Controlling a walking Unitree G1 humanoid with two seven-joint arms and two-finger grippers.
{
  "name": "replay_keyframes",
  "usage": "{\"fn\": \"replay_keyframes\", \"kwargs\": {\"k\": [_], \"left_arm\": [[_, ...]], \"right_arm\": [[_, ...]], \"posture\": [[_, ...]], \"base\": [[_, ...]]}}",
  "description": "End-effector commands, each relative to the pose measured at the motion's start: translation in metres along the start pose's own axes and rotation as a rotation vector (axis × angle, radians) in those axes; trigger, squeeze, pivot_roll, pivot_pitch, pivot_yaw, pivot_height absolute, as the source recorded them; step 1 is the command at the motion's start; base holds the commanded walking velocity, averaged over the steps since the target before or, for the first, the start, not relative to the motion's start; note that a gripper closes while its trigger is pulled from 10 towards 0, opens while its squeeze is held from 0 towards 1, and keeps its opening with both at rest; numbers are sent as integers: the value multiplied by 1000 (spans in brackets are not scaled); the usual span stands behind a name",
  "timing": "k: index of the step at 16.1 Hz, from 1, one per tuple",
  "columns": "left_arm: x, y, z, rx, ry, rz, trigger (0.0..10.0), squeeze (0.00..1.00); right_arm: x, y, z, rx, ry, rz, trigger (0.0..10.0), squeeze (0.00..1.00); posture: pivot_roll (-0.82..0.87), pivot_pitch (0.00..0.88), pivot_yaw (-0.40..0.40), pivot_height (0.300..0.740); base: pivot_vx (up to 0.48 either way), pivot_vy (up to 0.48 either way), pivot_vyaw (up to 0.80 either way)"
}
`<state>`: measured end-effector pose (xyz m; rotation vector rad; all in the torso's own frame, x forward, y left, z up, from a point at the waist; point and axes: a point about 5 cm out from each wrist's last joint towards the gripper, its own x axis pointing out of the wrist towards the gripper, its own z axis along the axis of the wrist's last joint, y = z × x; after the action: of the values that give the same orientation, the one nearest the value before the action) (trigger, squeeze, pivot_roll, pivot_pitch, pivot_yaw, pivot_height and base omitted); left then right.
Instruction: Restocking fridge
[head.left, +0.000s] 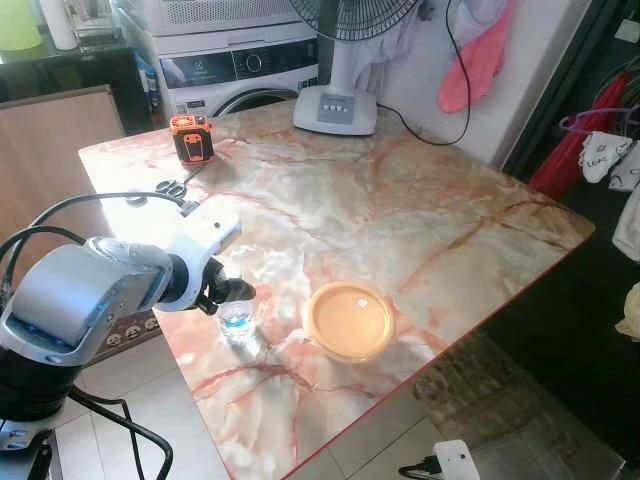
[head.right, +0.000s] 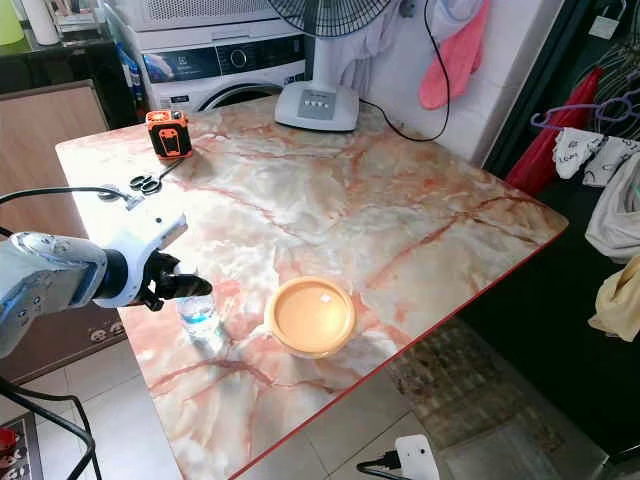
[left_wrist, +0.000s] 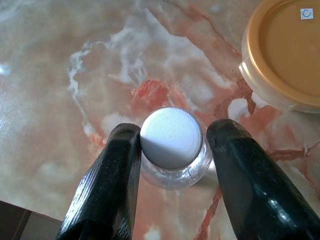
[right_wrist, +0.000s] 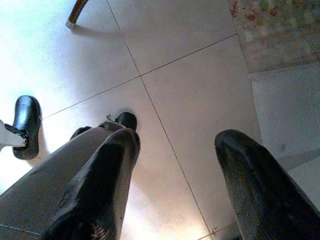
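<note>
Because the left end effector (left_wrist: 172, 150) is open with its two black fingers (left_wrist: 107, 185) on either side of the small water bottle (head.left: 237, 318) near the bench (head.left: 400, 200) edge, a crooked squeeze could tip the bottle or knock it to the floor. Just beside it sits the round tub with the orange lid (head.left: 349, 320). The right end effector (right_wrist: 175, 165) hangs open over the floor tiles (right_wrist: 190, 90).

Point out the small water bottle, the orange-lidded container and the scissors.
small water bottle (left_wrist: 171, 138): left wrist view, on its white cap.
orange-lidded container (head.left: 349, 320): left eye view, middle of the lid.
scissors (head.right: 146, 184): right eye view, on the black handles.
</note>
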<state>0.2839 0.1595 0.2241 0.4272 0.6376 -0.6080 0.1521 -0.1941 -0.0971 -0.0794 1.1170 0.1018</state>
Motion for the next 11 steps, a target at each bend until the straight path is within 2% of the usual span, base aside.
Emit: {"fn": "replay_keyframes", "kwargs": {"k": [1,11], "left_arm": [[0,0,-2,14,11,3,10000,0],[1,1,0,23,-5,13,10000,0]], "right_arm": [[-1,-4,-1,-2,6,-9,10000,0],[-1,-4,-1,-3,5,-8,10000,0]], "posture": [[63,0,-93,740],[61,0,-95,740]], "base": [[0,0,0],[0,0,0]]}}
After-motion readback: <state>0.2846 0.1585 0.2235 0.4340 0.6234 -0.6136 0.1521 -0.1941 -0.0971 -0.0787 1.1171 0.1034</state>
